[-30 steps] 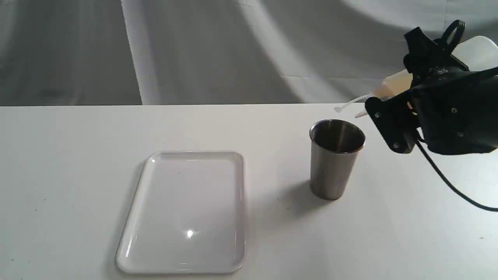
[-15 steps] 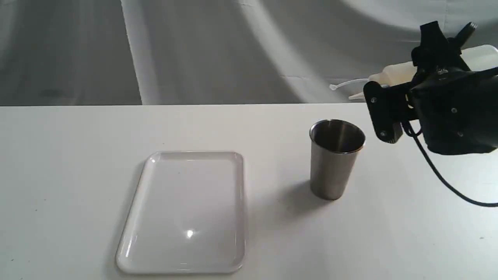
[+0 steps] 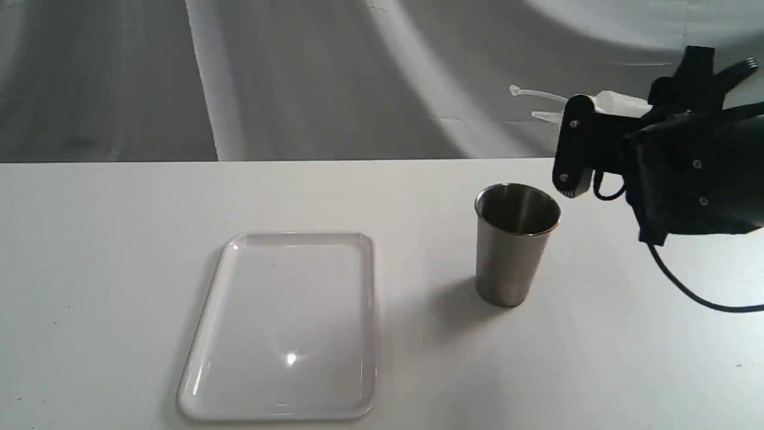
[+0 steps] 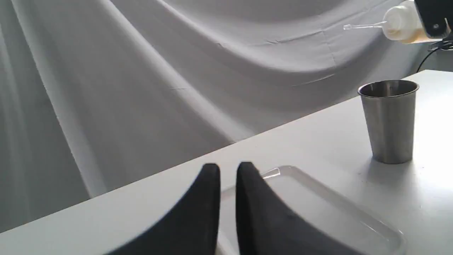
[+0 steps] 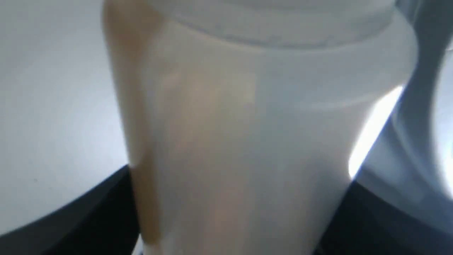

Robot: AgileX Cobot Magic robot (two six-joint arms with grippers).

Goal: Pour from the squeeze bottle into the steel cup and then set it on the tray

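The squeeze bottle is gripped round its body by the right hand, whose fingers are closed against the two sides of the translucent plastic, as is shown close up in the right wrist view. The bottle is held in the air, tipped over until it lies nearly level, with its pointed nozzle and thin cap strap directed towards the left of the exterior view. An amber tint is seen through the wall along the lower side of the bottle. The steel cup is stood upright on the white worktop, below the nozzle end of the bottle and clearly apart from it; its dark inside is visible, but whether any liquid is contained cannot be told. The tray is laid flat on the worktop to the left of the cup in the exterior view, apart from it, with a light reflected on its glossy surface. The left hand is seen only in the left wrist view, held in the air short of the tray, its fingers drawn almost together with a slim gap between them and nothing held. A grey cloth is hung behind the worktop.
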